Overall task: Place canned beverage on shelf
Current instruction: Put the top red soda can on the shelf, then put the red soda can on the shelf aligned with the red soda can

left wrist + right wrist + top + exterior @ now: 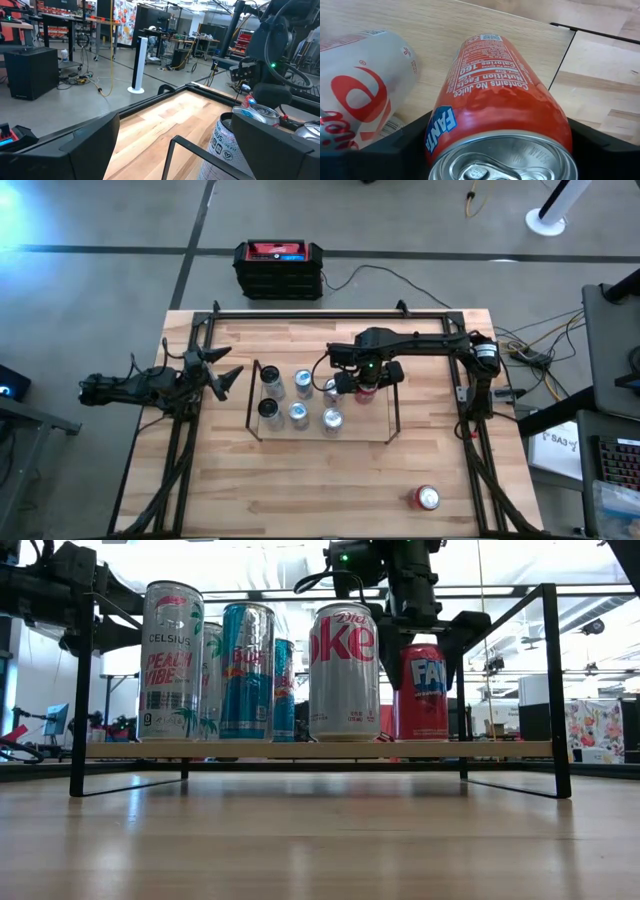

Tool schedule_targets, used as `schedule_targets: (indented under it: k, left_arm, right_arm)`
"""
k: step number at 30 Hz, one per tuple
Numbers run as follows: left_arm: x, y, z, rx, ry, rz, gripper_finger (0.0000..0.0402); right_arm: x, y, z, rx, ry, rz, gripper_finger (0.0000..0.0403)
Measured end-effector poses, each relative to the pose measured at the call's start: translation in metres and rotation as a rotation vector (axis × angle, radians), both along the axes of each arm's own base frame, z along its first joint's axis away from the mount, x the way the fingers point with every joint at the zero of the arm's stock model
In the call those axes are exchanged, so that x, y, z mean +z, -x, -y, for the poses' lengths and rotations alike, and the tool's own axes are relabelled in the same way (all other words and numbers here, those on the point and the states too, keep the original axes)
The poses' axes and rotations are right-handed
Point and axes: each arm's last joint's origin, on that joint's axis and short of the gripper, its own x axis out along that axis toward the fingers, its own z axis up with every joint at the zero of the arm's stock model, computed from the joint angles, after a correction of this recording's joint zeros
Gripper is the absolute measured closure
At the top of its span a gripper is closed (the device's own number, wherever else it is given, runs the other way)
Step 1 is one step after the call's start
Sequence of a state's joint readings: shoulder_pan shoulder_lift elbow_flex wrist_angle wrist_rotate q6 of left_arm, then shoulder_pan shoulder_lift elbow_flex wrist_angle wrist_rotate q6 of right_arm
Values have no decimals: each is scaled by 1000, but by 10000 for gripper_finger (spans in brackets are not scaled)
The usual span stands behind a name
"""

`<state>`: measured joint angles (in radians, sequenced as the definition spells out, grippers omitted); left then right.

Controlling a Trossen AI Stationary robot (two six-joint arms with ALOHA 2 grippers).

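The shelf (372, 426), a low rack with black end frames and a light wood deck (300, 750), stands mid-table. On it are several upright cans, among them a Celsius can (172, 660), a blue can (247, 670) and a Diet Coke can (344, 670). A red Fanta can (424, 690) stands at the row's right end, and my right gripper (425, 645) is shut on its top from above. My left gripper (225, 375) waits open and level at the table's left, short of the shelf. My right gripper pinches the red Fanta can's upper side wall (437, 135), just below the rim, between its two fingers (395, 145). The fingers come from above, pointing down. The can stands upright with its base (422, 738) on the shelf deck.
A red can (427, 498) stands on the table near the front right corner. A black tubular frame (330, 313) runs round the tabletop. Beyond the far edge a black and red box (279, 268) sits on the floor. The Diet Coke can (355, 100) stands close beside the held can.
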<state>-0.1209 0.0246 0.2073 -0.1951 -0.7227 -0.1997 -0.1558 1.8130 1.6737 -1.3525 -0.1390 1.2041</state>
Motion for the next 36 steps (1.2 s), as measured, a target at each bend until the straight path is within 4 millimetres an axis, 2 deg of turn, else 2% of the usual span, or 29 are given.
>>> schedule_targets:
  k: [5, 15, 25, 31, 36]
  left_arm:
    - [0, 0, 0, 0, 0, 0, 33]
    - [0, 0, 0, 0, 0, 0, 33]
    - [0, 0, 0, 0, 0, 0, 33]
    - [0, 0, 0, 0, 0, 0, 33]
    - [0, 0, 0, 0, 0, 0, 33]
  right_arm:
    - [0, 0, 0, -1, -1, -2, 83]
    - [2, 2, -1, 27, -29, 6, 74]
    - [23, 13, -2, 27, -16, 61, 21]
    - [31, 20, -4, 58, -14, 73, 18]
    - [50, 34, -9, 83, -34, 112, 18]
